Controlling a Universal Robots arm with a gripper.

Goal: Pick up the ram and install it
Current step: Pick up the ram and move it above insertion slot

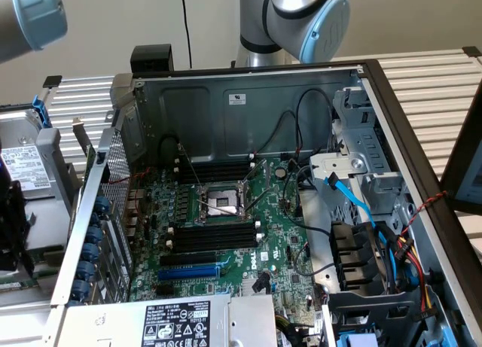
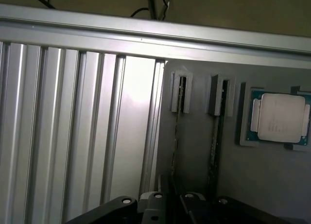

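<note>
In the wrist view a ram (image 2: 175, 131) stands on its thin edge in a grey slotted holder (image 2: 194, 151), and a second ram (image 2: 214, 136) stands in the slot beside it. My gripper (image 2: 169, 207) hangs just above the holder, with its black body astride the line of the first stick. Whether it touches that stick cannot be told. In the exterior view the open computer case (image 1: 248, 106) shows the green motherboard (image 1: 279, 234) with long black memory slots (image 1: 215, 238) on either side of the processor socket (image 1: 218, 204).
A processor chip (image 2: 279, 118) lies in a recess of the same holder. Ribbed aluminium table (image 2: 73, 127) lies beside the holder. In the case, a blue slot (image 1: 188, 272), blue cables (image 1: 354, 200), drive cages (image 1: 361, 136) and a power supply (image 1: 173, 321) crowd the board.
</note>
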